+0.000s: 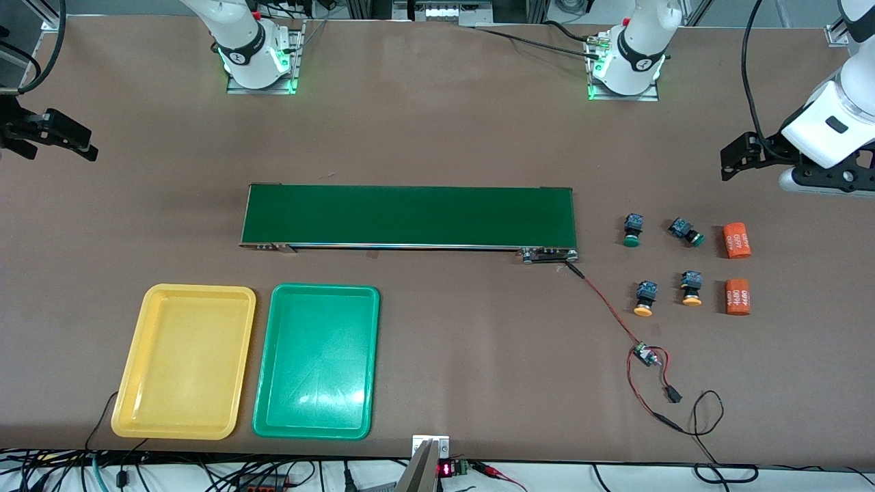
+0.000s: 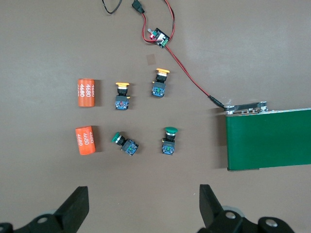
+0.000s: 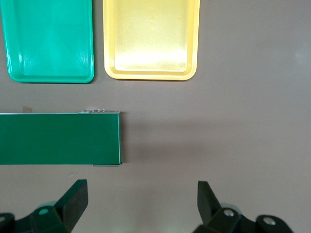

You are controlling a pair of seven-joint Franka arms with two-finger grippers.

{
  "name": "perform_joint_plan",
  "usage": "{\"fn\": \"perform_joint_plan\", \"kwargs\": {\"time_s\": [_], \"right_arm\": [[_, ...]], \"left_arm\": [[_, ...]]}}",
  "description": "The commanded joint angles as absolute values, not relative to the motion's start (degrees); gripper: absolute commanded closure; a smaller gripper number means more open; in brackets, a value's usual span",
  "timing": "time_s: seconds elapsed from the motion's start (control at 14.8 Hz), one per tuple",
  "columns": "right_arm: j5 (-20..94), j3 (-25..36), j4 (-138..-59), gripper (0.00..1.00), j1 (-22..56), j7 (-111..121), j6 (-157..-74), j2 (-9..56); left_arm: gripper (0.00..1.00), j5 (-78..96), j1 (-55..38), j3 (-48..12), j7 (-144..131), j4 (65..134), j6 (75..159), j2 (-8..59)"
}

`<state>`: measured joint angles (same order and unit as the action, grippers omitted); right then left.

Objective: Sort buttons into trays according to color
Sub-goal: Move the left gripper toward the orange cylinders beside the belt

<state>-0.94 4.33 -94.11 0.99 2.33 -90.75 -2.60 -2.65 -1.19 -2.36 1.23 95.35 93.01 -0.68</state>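
Note:
Two green-capped buttons and two yellow-capped buttons lie on the table past the conveyor's end, toward the left arm's end. In the left wrist view the green buttons and the yellow buttons all show. The yellow tray and green tray sit side by side, nearer the front camera than the conveyor. My left gripper hangs open over bare table by the buttons. My right gripper hangs open over bare table at the right arm's end.
A long dark-green conveyor belt crosses the middle of the table. Two orange cylinders lie beside the buttons. A small circuit board with red and black wires trails from the conveyor's end.

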Motion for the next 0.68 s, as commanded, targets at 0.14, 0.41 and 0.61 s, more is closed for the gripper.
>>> {"fn": "perform_joint_plan", "kwargs": {"time_s": [0.14,0.41,0.61], "right_arm": [[-0.88,4.31,-94.66,0.00,0.97,1.93,-91.23,-3.25],[-0.88,4.31,-94.66,0.00,0.97,1.93,-91.32,-3.25],[-0.88,4.31,-94.66,0.00,1.05,1.93,-91.58,-3.25]], "left_arm": [[0.00,-3.60,-1.05,-2.64,1.85,93.34,91.32,0.09],[0.00,-3.69,-0.97,-2.55,1.50,93.34,90.18,0.44],[0.00,-3.25,-0.88,-2.55,1.23,92.55,87.37,2.37]]}}
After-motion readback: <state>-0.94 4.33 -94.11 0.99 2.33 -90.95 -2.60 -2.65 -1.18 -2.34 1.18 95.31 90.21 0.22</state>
